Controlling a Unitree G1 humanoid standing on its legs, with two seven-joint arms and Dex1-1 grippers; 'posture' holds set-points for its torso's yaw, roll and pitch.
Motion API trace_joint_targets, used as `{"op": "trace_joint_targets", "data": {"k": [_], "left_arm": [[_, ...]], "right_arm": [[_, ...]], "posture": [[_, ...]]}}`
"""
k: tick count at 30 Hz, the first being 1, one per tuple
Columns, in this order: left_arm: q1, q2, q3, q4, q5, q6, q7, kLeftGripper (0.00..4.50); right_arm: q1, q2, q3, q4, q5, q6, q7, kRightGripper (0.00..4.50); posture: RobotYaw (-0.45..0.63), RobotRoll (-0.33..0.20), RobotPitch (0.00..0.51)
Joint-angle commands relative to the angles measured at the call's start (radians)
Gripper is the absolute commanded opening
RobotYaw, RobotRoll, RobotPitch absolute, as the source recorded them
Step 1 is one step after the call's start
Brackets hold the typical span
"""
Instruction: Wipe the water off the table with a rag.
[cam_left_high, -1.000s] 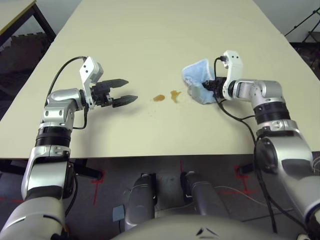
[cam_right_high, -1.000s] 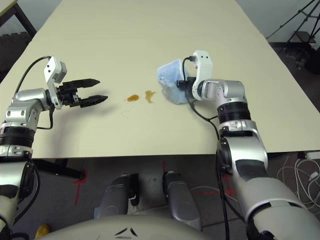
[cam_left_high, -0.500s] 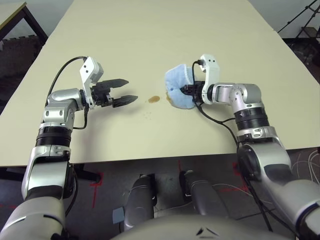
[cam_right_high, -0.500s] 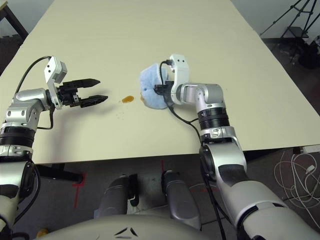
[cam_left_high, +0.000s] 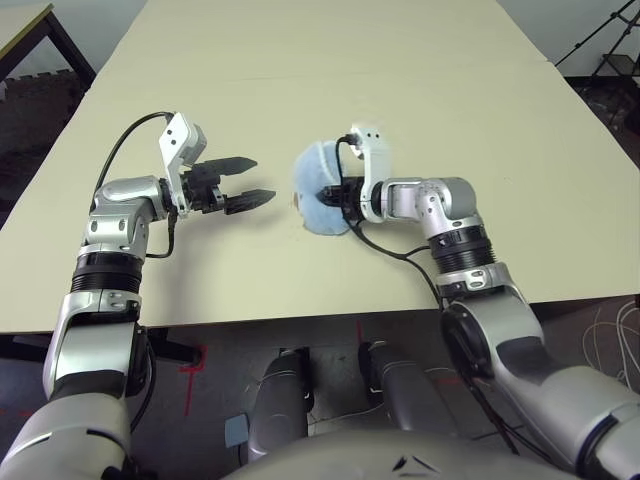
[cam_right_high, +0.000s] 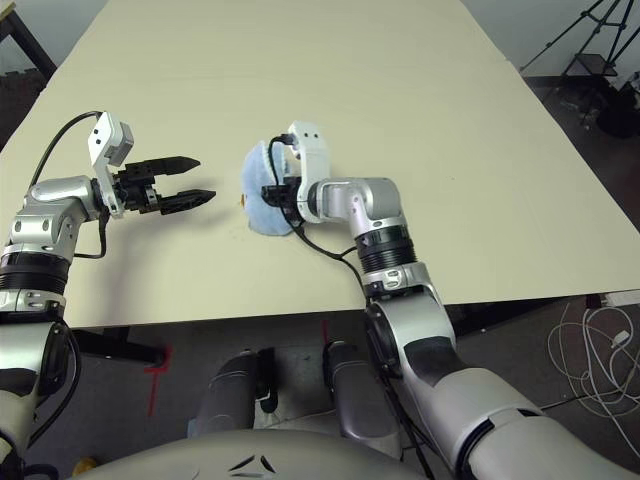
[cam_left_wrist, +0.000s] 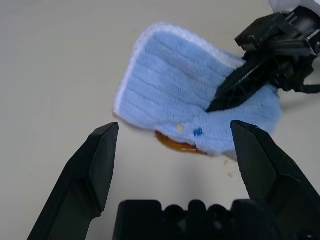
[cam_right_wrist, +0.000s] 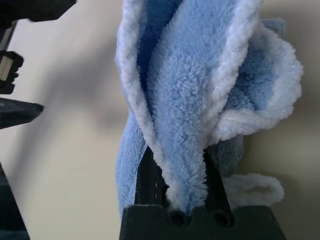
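head views: the rag (cam_left_high: 322, 188) lies bunched near the middle of the counter (cam_left_high: 420, 80), pinched by the right tool (cam_left_high: 343, 194); the left tool (cam_left_high: 245, 183), fingers spread, hovers just left of it. left wrist view: a sliver of the water (cam_left_wrist: 177, 146), amber, shows at the rag's near edge, under the cloth. right wrist view: folds of the rag rise clamped between the right tool's two black fingers (cam_right_wrist: 148, 172).

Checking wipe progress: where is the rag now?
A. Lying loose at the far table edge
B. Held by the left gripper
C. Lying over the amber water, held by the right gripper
C: the right gripper pinches the rag, and amber water peeks from under its edge.
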Motion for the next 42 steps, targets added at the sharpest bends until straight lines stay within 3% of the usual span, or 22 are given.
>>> {"op": "trace_joint_targets", "data": {"k": [1, 9, 19, 24, 30, 37, 42], "left_arm": [[0.017, 0.011, 0.012, -0.001, 0.003, -0.004, -0.002, 4.50], [0.021, 0.017, 0.015, -0.002, 0.004, -0.006, 0.002, 4.50], [0.008, 0.044, 0.037, 0.038, -0.007, -0.013, -0.019, 4.50], [0.007, 0.049, 0.049, 0.068, -0.001, -0.027, -0.017, 4.50], [-0.002, 0.047, 0.055, 0.083, 0.001, -0.036, -0.004, 4.50], [-0.035, 0.064, 0.081, 0.143, 0.006, -0.065, 0.023, 4.50], [-0.057, 0.070, 0.105, 0.160, -0.003, -0.065, 0.032, 4.50]], "right_arm": [[0.010, 0.040, 0.050, 0.045, 0.005, 0.020, 0.007, 0.04], [0.007, 0.064, 0.072, 0.078, 0.005, -0.009, 0.006, 0.04], [-0.123, -0.178, -0.031, 0.329, -0.048, -0.250, -0.020, 0.04], [-0.164, -0.223, -0.052, 0.418, -0.048, -0.308, -0.019, 0.04], [-0.152, -0.152, -0.064, 0.378, -0.016, -0.237, -0.014, 0.04], [-0.041, 0.021, -0.016, 0.139, 0.044, -0.001, -0.034, 0.04], [0.031, 0.076, 0.033, 0.007, 0.090, 0.157, -0.033, 0.04]], "posture": [[-0.14, 0.000, 0.152], [-0.13, 0.000, 0.149], [-0.14, 0.000, 0.139], [-0.15, 0.000, 0.139], [-0.14, 0.000, 0.141], [-0.14, 0.000, 0.143], [-0.13, 0.000, 0.145]]}}
